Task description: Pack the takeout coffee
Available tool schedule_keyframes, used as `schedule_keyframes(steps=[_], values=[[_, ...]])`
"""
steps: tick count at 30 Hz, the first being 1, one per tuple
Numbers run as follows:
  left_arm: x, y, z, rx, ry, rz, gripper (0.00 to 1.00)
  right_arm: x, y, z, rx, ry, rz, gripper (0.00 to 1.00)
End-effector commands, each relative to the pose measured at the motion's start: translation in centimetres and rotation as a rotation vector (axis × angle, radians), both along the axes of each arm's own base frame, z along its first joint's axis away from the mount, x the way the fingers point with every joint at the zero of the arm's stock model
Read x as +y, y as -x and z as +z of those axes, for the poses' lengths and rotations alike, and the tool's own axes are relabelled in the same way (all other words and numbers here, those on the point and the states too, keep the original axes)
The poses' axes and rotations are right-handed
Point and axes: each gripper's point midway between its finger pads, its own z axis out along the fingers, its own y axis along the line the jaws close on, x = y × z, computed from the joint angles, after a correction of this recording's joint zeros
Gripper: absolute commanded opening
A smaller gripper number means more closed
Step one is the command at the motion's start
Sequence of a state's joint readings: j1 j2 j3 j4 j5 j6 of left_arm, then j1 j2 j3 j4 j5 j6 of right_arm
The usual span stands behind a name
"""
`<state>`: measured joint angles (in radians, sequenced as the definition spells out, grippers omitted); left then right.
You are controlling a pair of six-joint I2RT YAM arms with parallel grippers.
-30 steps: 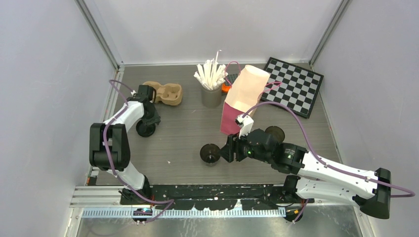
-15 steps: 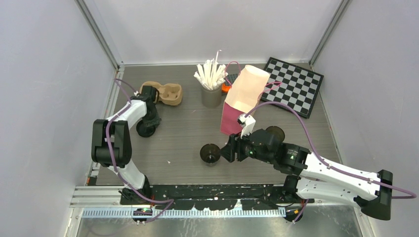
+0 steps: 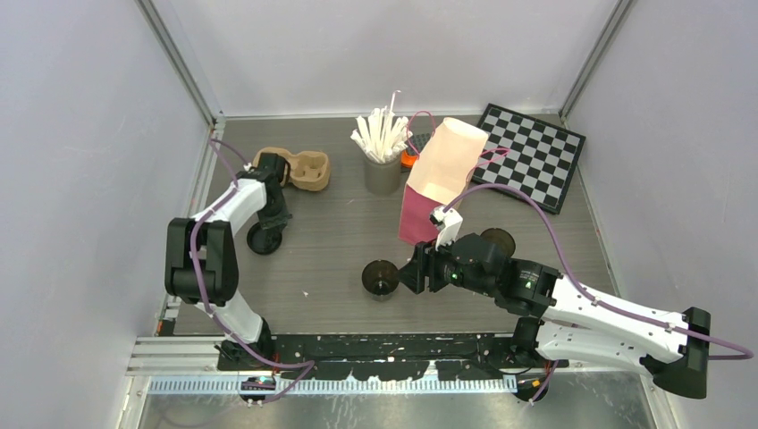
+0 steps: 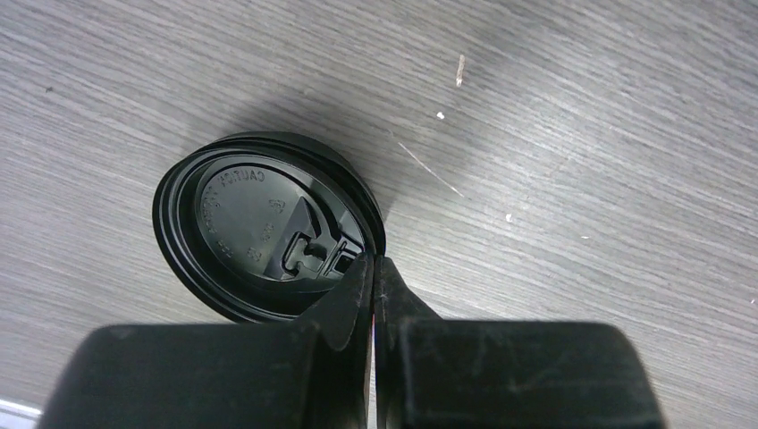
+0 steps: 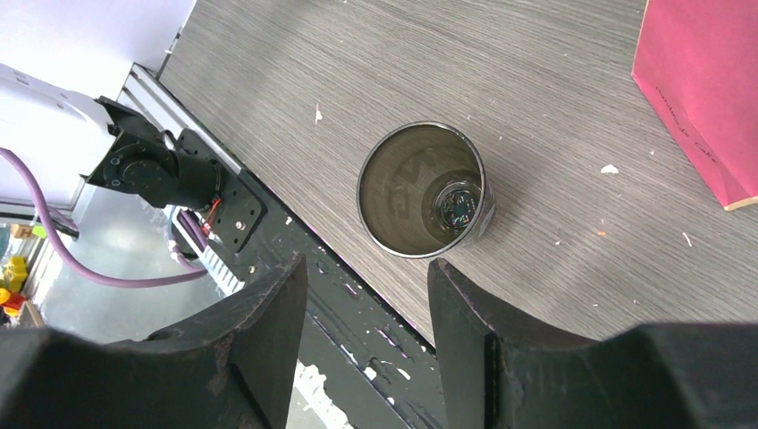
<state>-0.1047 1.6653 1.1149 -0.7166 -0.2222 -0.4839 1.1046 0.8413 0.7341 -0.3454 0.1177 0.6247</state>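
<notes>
A black lid [image 4: 259, 223], well left of the pink bag [image 3: 418, 214], is now pinched at its rim, the jaws of your left gripper [image 4: 371, 261] having just closed, so capping looks next; your right gripper [image 5: 366, 268] holds its jaws apart and empty by the open cup [image 5: 425, 190] in front of the bag, the second cup [image 3: 497, 241] sitting to the bag's right: two cups, two stacked lids, one tray [image 3: 299, 168].

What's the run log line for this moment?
left gripper shut on black lid rim | right gripper open, facing lidless cup
</notes>
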Motion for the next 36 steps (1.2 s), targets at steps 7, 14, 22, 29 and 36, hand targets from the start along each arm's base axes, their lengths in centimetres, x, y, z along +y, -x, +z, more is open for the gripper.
schedule_keyframes(steps=[7,14,22,29,36], values=[[0.5,-0.4,3.7,-0.061,-0.029,-0.022,0.0,0.3,-0.1,1.8,-0.012,-0.064,-0.013,0.57],[-0.1,0.1,4.8,-0.072,0.0,-0.051,0.0,0.6,-0.2,1.2,-0.004,-0.063,-0.015,0.57],[-2.3,0.8,9.7,-0.195,0.125,-0.122,0.0,1.5,-0.8,4.1,-0.096,-0.108,0.014,0.62],[-8.0,3.5,14.7,-0.268,0.435,-0.292,0.0,2.0,-1.9,8.1,-0.267,-0.111,0.052,0.7],[-14.1,8.5,19.8,-0.361,0.85,-0.471,0.0,4.2,-2.2,11.4,-0.447,-0.153,0.154,0.88]])
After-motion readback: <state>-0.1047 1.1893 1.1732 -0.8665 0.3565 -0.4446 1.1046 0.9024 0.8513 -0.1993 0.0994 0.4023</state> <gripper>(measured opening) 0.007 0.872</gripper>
